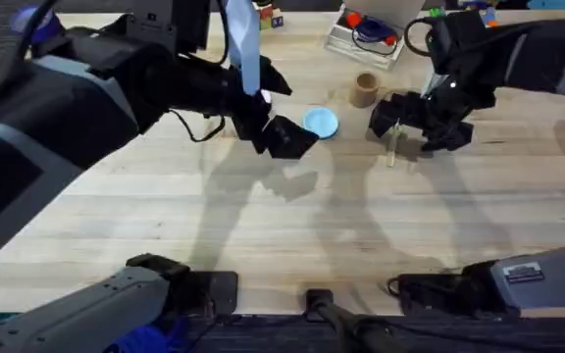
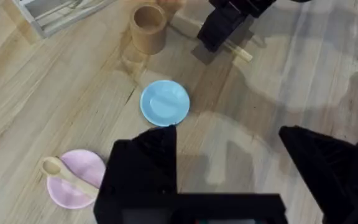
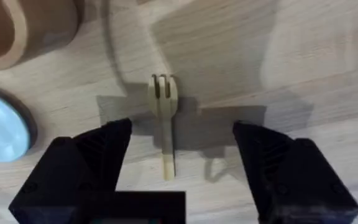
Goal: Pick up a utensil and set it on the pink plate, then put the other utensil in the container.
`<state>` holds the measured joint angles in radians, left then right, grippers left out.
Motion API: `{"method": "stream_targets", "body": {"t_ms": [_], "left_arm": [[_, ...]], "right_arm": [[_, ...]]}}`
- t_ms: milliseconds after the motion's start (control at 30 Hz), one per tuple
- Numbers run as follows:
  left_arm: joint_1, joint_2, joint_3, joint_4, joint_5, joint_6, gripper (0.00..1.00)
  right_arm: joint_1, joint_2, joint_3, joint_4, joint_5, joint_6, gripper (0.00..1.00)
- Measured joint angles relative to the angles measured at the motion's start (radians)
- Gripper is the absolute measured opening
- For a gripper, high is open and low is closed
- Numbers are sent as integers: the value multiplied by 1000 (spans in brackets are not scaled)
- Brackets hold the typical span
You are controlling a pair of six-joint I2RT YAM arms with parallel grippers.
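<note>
Step 1 done: wooden spoon [image 2: 67, 175] on pink plate [image 2: 79, 180]. Left gripper [image 2: 229, 177] wide, empty. Right gripper [image 3: 182, 165] wide, straddling wooden fork [image 3: 164, 124] on table; brown cup [image 1: 365, 88] unfilled.

Both arms reach forward over the table, left gripper [image 2: 229, 155] and right gripper [image 3: 182, 155] jaws spread.

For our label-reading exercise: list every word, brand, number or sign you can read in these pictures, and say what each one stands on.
No text can be read.
White label on the right arm's base: print too small and blurred to read.
Coloured blocks at the table's far edge: any marks are too small to tell.
Cup, blue plate, pink plate, spoon, fork: bare.
</note>
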<state>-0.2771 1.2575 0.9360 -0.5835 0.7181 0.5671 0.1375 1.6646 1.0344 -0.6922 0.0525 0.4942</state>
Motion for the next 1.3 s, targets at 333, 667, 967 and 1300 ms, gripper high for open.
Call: {"method": "stream_targets", "body": {"t_ms": [333,667,967,1300], "left_arm": [[0,0,0,0,0,0,993],[0,0,0,0,0,0,993],[0,0,0,0,0,0,993],[0,0,0,0,0,0,993]], "right_arm": [[1,6,4,-18,8,0,945],[6,12,9,-24,9,0,993],[30,39,32,-41,35,11,993],[32,41,35,-42,38,16,996]]}}
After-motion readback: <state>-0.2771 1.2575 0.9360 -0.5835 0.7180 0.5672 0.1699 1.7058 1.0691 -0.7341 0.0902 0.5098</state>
